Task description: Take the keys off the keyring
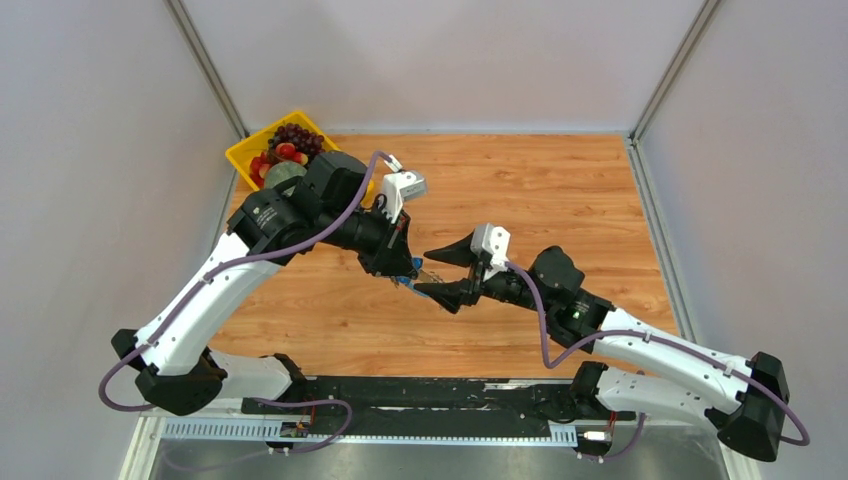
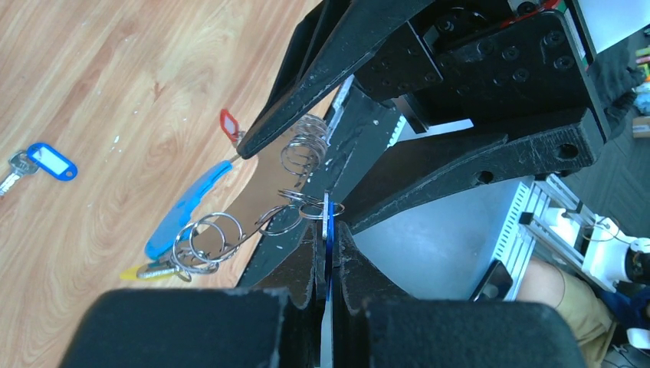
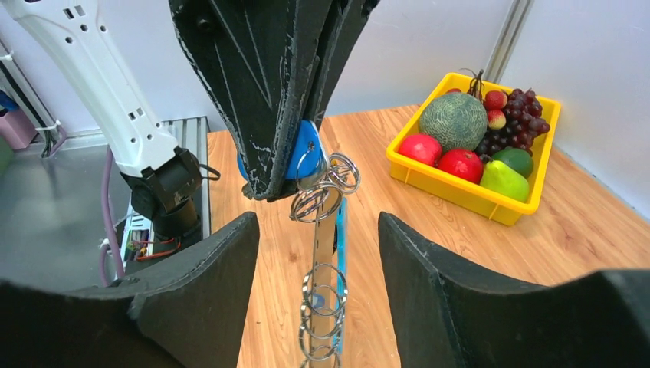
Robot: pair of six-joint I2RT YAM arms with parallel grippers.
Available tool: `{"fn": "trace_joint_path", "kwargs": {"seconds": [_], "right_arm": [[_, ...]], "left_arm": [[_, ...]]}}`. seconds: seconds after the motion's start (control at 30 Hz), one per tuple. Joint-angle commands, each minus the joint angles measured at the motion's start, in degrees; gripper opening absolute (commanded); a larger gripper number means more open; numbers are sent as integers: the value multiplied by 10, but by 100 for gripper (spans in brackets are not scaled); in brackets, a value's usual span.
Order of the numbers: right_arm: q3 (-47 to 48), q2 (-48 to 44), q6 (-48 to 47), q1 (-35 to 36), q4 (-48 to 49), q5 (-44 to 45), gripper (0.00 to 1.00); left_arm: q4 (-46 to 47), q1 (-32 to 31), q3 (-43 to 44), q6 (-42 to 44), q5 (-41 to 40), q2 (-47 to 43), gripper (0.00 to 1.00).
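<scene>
The keyring (image 2: 230, 230) hangs as a chain of silver rings beside a light-blue band (image 2: 188, 207). My left gripper (image 2: 328, 230) is shut on a flat blue piece (image 3: 303, 149) at its top ring. A yellow-headed key (image 2: 142, 270) dangles at the low end. A red-headed key (image 2: 228, 123) shows by a right finger; I cannot tell if it is attached. A blue-tagged key (image 2: 46, 159) lies loose on the table. My right gripper (image 3: 318, 230) is open, its fingers (image 3: 207, 291) on either side of the hanging rings (image 3: 323, 307) without touching them. From above, both grippers meet at mid-table (image 1: 425, 272).
A yellow tray (image 1: 240, 152) of fruit stands at the table's back left, behind the left arm. In the right wrist view the same tray (image 3: 460, 192) lies to the right. The wooden table (image 1: 560, 190) ends in grey walls on three sides.
</scene>
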Motion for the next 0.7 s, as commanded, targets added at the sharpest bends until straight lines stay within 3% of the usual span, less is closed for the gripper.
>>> {"fn": "trace_joint_path", "kwargs": {"seconds": [0.0, 0.3, 0.67], "right_arm": [[11, 1, -15, -1, 66, -29, 63], [34, 25, -30, -1, 62, -80, 44], [34, 16, -58, -1, 42, -85, 56]], "left_arm": [[29, 0, -1, 3, 30, -20, 0], [27, 0, -7, 5, 37, -27, 0], [26, 0, -11, 10, 69, -34, 0]]}}
